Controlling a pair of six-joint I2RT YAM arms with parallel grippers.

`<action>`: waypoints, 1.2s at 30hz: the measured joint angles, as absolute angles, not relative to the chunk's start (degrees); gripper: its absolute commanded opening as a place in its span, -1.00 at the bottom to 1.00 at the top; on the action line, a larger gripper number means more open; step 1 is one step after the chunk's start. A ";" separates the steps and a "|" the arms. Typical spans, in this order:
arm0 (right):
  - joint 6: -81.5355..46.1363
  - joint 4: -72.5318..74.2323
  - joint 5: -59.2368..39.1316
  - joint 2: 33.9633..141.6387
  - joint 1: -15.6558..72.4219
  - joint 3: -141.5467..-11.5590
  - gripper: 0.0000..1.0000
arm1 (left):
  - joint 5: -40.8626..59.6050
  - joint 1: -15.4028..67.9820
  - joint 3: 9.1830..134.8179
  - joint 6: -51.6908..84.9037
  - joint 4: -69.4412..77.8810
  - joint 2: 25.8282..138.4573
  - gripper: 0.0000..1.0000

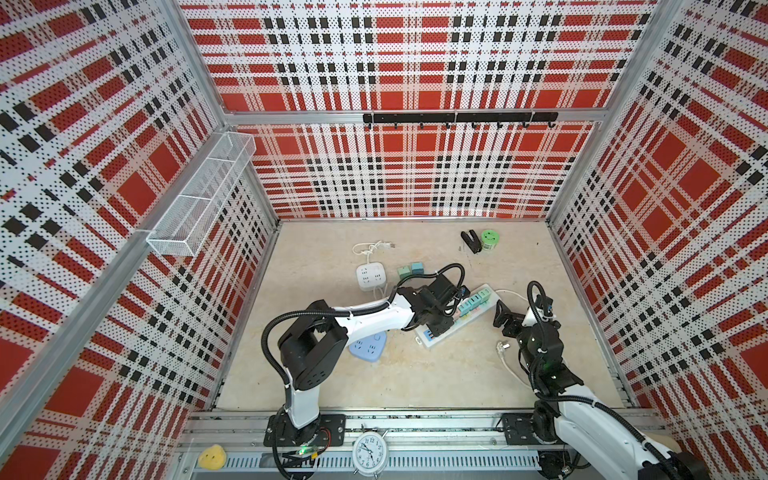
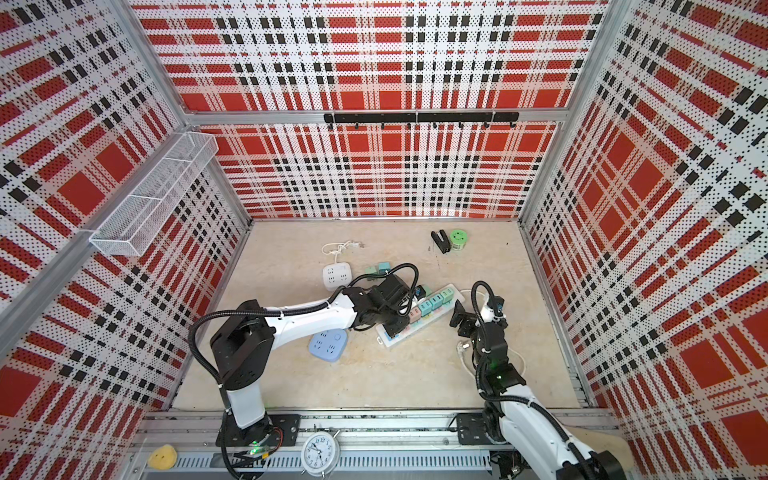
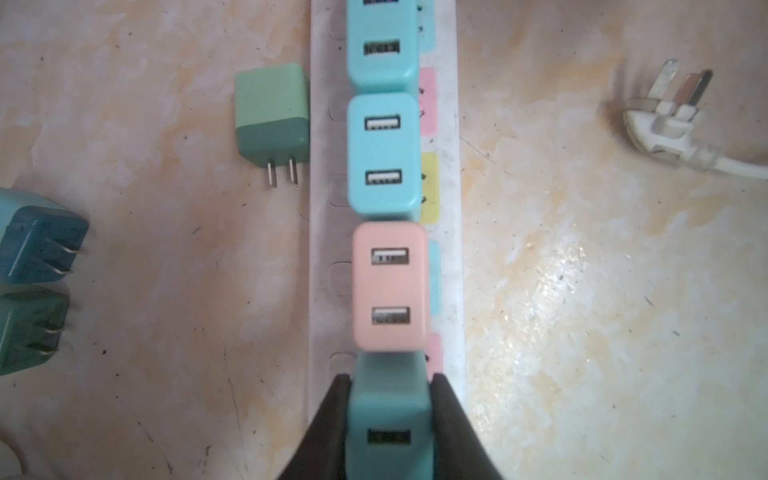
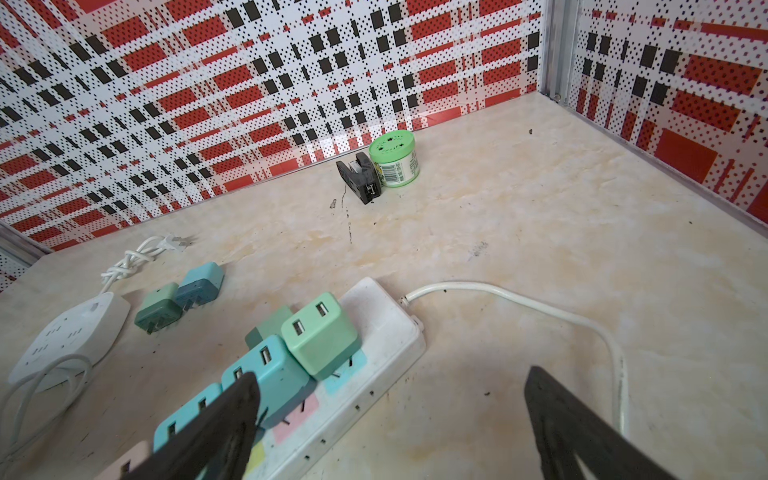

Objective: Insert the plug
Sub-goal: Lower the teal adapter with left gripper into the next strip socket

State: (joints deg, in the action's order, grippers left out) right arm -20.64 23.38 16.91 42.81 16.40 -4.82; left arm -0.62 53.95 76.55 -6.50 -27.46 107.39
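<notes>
On the strip four chargers sit, left end effector clamps a fifth, right end effector gapes.

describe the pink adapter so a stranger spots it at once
On the long white power strip mid-table, a row of USB adapters stands plugged in. The pink adapter is next to the teal adapter held by the left gripper. It alone is pink; the others teal or green.

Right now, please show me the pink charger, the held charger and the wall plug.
pink charger [image 3: 388, 286]: left wrist view, on its face between the two ports.
held charger [image 3: 388, 399]: left wrist view, on its teal face.
wall plug [image 3: 648, 129]: left wrist view, on its white body.
</notes>
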 measured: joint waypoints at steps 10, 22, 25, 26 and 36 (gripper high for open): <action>-20.62 23.40 16.73 43.66 16.40 -4.95 1.00 | 0.58 53.25 80.14 -6.48 -30.61 110.54 -1.00; -20.62 23.38 16.49 44.27 16.40 -5.04 1.00 | -0.64 53.58 81.10 -6.90 -31.77 111.13 -1.00; -20.62 23.38 16.49 44.29 16.40 -5.04 1.00 | -1.19 53.78 80.79 -7.01 -31.38 111.04 -1.00; -20.62 23.38 16.49 44.29 16.40 -5.04 1.00 | -0.86 53.67 80.51 -7.01 -31.05 110.91 -1.00; -20.62 23.38 16.19 44.40 16.40 -5.15 1.00 | -0.34 53.34 77.01 -7.55 -26.74 109.43 0.08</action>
